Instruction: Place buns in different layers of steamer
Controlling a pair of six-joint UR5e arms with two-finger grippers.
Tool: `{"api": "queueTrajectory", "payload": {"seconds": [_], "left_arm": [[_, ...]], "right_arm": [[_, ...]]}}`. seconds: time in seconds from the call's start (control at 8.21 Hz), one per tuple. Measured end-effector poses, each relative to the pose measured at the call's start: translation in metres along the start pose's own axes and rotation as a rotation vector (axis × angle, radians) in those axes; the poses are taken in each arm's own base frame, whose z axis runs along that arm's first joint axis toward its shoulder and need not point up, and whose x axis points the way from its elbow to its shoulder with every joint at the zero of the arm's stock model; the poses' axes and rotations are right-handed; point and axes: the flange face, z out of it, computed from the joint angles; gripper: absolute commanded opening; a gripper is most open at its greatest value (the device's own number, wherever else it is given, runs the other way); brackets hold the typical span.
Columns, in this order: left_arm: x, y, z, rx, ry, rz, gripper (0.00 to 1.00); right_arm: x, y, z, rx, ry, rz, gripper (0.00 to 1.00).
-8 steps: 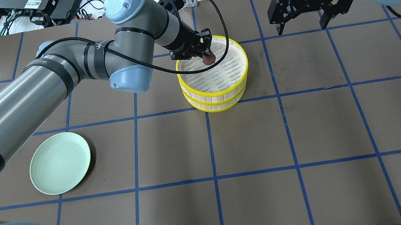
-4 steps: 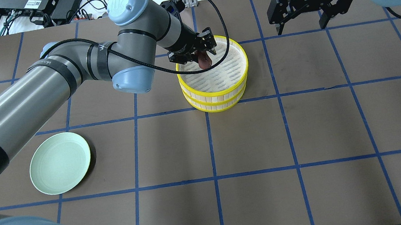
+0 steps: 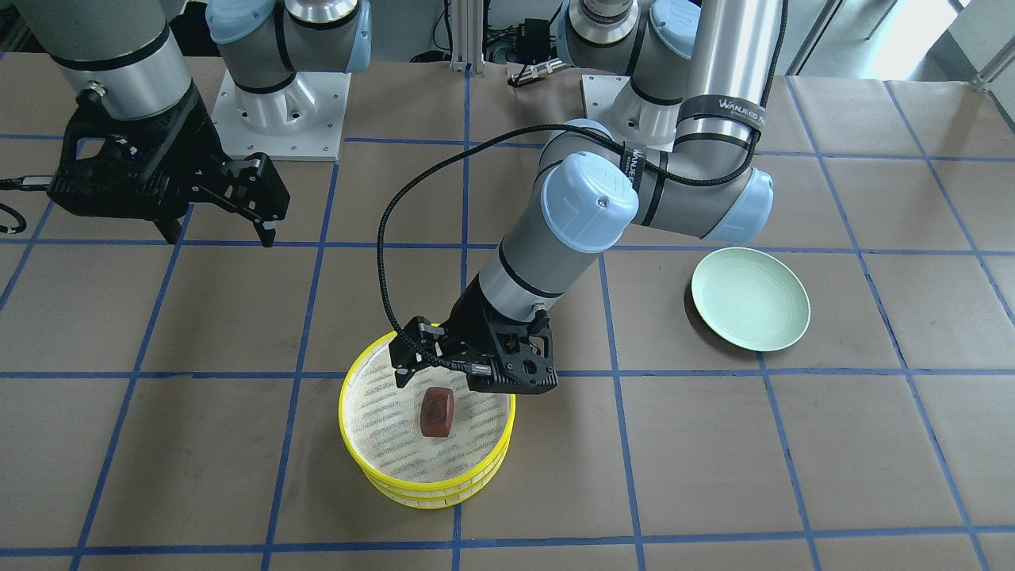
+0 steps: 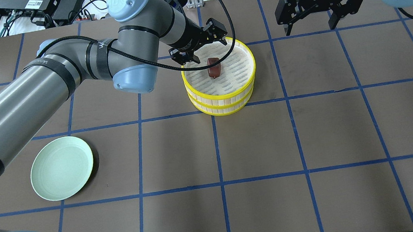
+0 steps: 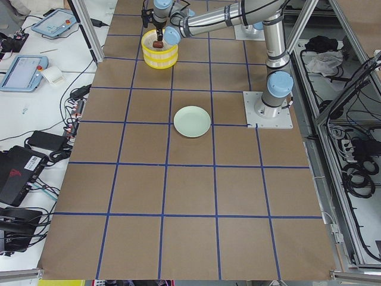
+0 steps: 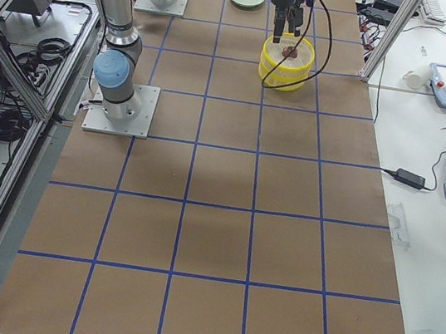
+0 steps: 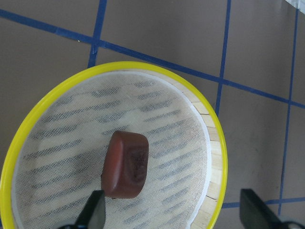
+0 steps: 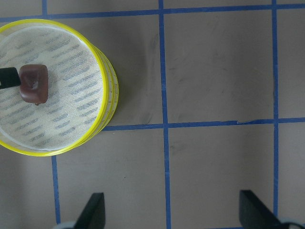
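Note:
The two yellow-rimmed steamer layers stand stacked, top layer (image 4: 227, 95) on lower layer (image 4: 225, 110). The dark reddish-brown bun (image 4: 214, 67) lies free on the top layer's mesh floor; it also shows in the front view (image 3: 437, 411) and the left wrist view (image 7: 125, 164). My left gripper (image 4: 203, 50) is open and empty, just above the stack's far-left rim, apart from the bun. My right gripper (image 4: 311, 28) is open and empty, hovering to the right of the stack. The cream-white bun is hidden.
A mint-green plate (image 4: 62, 173) with nothing on it lies at the near left of the table. The left arm stretches from the left over the table toward the stack. Blue tape lines grid the brown table cover.
My left gripper has opened and let go of the brown bun, which now lies on the top layer's mesh. The gripper has drawn back a little. The right arm has not moved.

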Motion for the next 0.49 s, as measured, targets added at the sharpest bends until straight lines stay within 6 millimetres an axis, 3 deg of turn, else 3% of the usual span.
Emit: {"api": "queueTrajectory", "payload": {"seconds": [0.37, 0.49], "left_arm": [[-0.01, -0.001, -0.028, 0.01, -0.125, 0.046, 1.0], [-0.024, -0.004, -0.053, -0.002, -0.199, 0.064, 1.0]], "right_arm": [[0.001, 0.0, -0.002, 0.008, 0.008, -0.013, 1.0], [0.001, 0.0, -0.002, 0.011, 0.01, -0.019, 1.0]]}}
